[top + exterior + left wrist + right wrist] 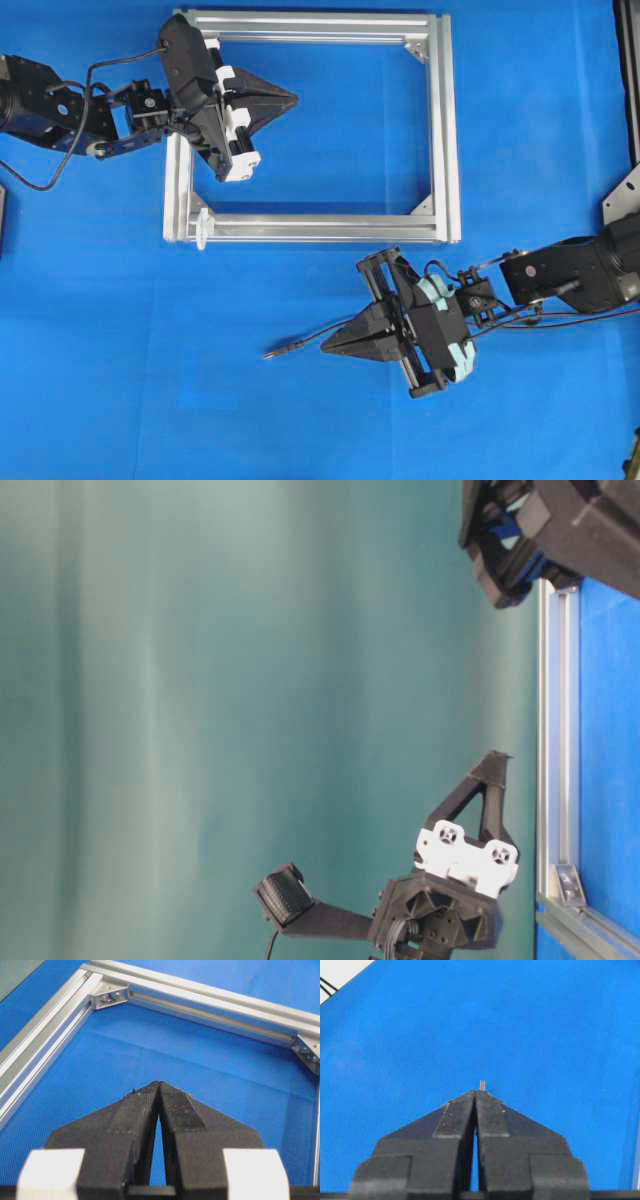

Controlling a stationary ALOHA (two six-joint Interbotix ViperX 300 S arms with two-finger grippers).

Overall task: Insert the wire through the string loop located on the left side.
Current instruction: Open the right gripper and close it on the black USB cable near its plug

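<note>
Left wrist view: left gripper [158, 1085] nearest, jaws pressed together, empty, over blue mat [200, 1060] inside frame [210, 1000].
Right wrist view: right gripper [476, 1094] pinching wire [482, 1084]; only its tip shows.
Overhead view: wire's plug lies below frame; string loop [201, 226] at frame's lower-left corner.
</note>
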